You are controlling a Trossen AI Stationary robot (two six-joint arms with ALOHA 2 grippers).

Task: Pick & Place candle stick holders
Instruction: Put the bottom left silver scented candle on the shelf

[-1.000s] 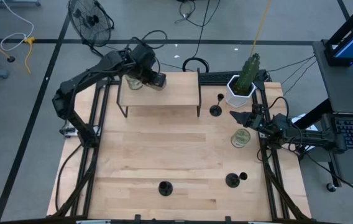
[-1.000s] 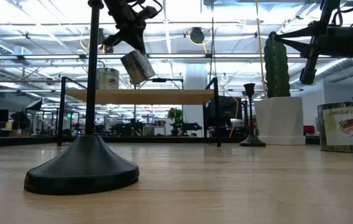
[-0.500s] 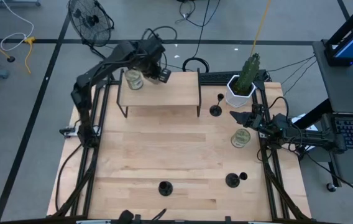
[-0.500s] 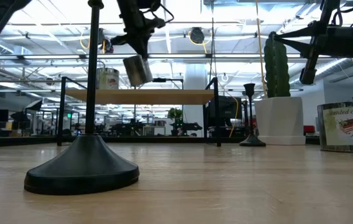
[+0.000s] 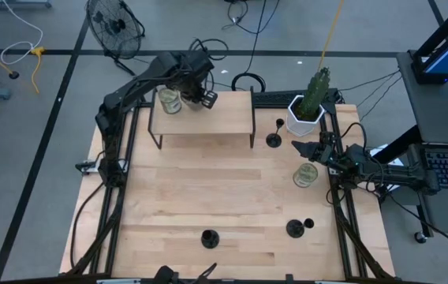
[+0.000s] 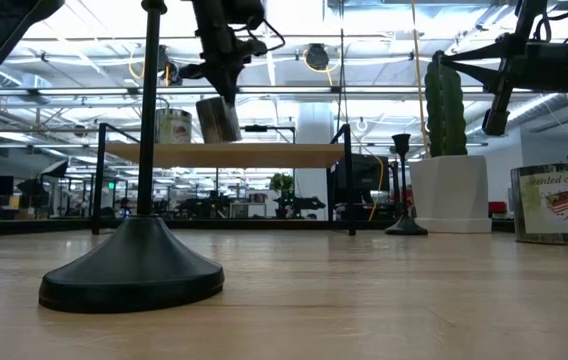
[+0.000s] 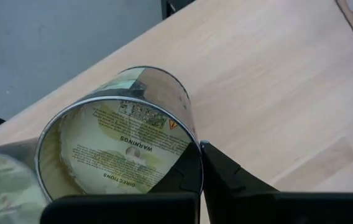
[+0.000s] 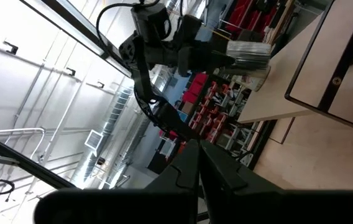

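Left hand (image 5: 200, 100) pinches a glass jar's (image 7: 117, 146) rim above the shelf (image 5: 208, 118); a thin edge grip may slip. Right hand (image 5: 312, 148) shut, empty.

We see a wood riser shelf (image 5: 202, 117) at table (image 5: 208, 189) back w/ a glass jar (image 5: 168, 101) on it, 2nd jar (image 5: 305, 174) near right edge, white cactus pot (image 5: 305, 116) back right, fan (image 5: 114, 26) on floor.
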